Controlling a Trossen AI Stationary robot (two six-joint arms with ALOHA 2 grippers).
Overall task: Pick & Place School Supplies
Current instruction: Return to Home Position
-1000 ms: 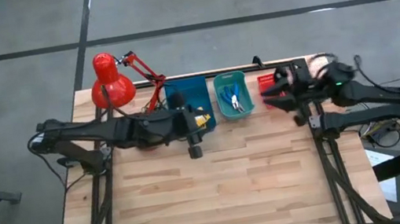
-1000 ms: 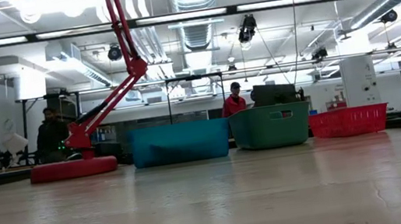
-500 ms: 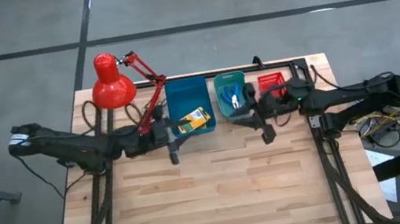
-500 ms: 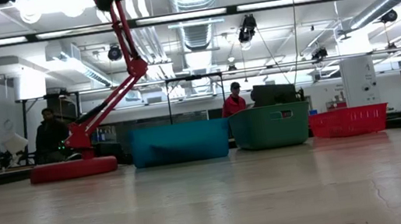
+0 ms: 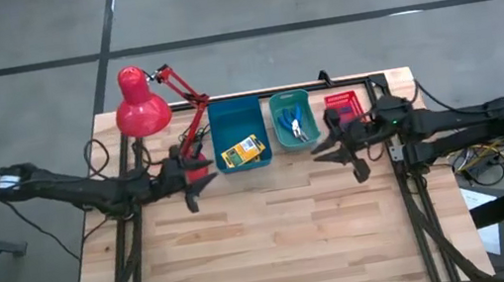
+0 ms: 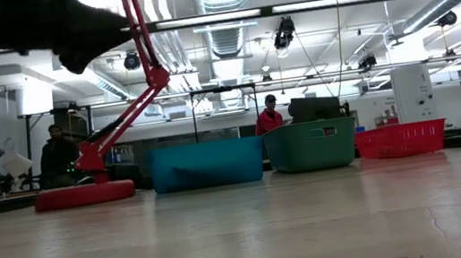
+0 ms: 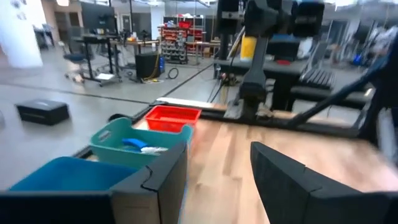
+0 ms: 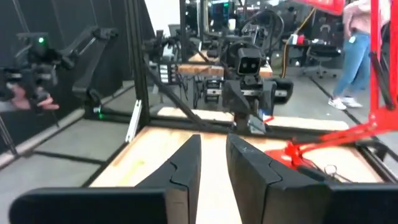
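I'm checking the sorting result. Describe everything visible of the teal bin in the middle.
The teal bin is a small open-topped rectangular tub, plastic by its look, standing upright at the far edge of the table, between the blue bin and the red bin. Blue-handled tools lie inside.

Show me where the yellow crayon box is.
In the high view, the crayon box lies inside the blue bin, between the red lamp and teal bin.

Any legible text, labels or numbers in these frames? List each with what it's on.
None readable.
Crayon box in the blue bin: has print, too small to read.
Room behind the table, low and wrist views: nothing legible.
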